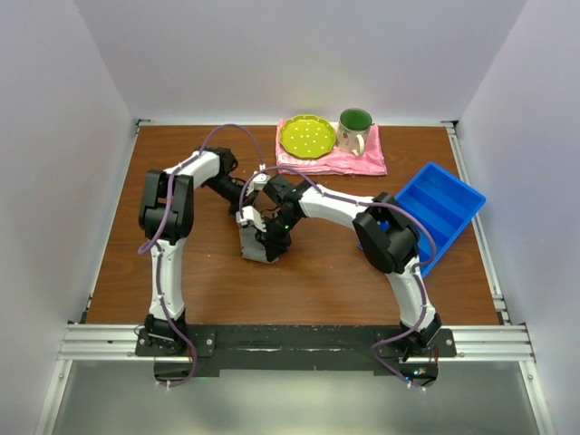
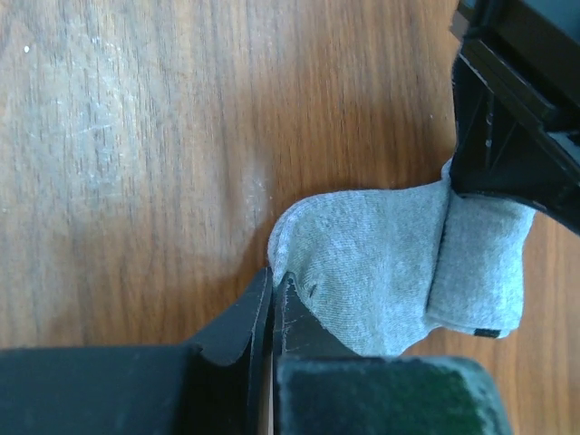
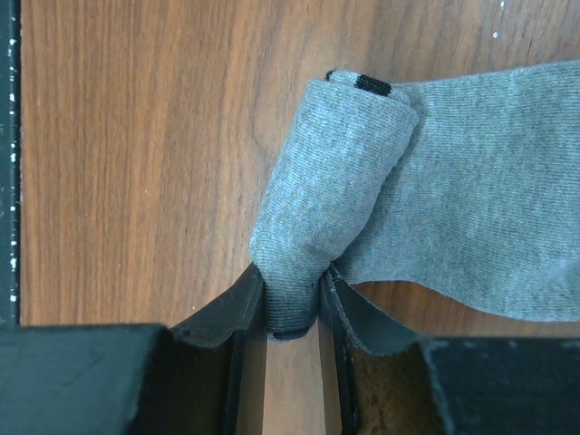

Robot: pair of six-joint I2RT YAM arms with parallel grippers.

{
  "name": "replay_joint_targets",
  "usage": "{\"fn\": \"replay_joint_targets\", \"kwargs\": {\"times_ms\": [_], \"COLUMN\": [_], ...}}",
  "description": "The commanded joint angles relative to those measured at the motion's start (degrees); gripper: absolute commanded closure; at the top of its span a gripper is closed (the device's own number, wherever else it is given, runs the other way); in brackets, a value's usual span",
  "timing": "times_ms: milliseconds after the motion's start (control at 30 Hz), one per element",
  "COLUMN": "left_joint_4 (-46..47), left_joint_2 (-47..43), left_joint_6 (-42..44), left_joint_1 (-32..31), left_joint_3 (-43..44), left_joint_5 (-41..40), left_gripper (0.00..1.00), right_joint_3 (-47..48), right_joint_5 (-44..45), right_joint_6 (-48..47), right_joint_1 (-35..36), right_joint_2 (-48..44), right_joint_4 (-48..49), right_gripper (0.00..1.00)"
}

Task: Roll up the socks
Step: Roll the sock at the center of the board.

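A grey sock (image 3: 471,172) lies flat in the middle of the tabletop (image 1: 317,281), one end curled into a short roll. My right hand (image 3: 292,294) is closed on one tip of that roll, pinching it so the coil cannot spring open. My left hand (image 2: 274,285) is shut tight at the rounded edge of the flat end, probably to anchor it; I cannot tell whether it has caught any fabric. At the far edge sit a pink cloth (image 1: 362,161), a yellow plate (image 1: 306,136) and a mug (image 1: 354,129)
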Motion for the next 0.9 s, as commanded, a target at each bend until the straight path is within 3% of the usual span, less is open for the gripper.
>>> {"fn": "replay_joint_targets", "kwargs": {"times_ms": [0, 133, 467, 867], "left_joint_4": [1.83, 4.12, 18.17, 19.32], "left_joint_2": [4.06, 3.27, 0.02, 0.9], "left_joint_6": [-3.43, -5.71, -15.3, -16.27], "left_joint_1": [-0.86, -1.39, -3.67, -5.96], "left_joint_3": [-1.04, -0.51, -2.01, -2.35], "left_joint_5": [-10.43, -10.69, -15.08, -16.14], "left_gripper": [1.0, 1.0, 1.0, 1.0], "right_joint_3": [-3.65, -3.56, 5.05, 8.92], "right_joint_5": [7.58, 6.61, -2.17, -4.12], "right_joint_6": [-0.67, -2.08, -7.7, -7.18], "right_joint_1": [0.95, 2.01, 3.68, 3.86], "right_joint_2": [-1.32, -2.21, 2.27, 7.02], "right_joint_4": [1.17, -0.4, -15.51, -18.25], "right_gripper": [1.0, 1.0, 1.0, 1.0]}}
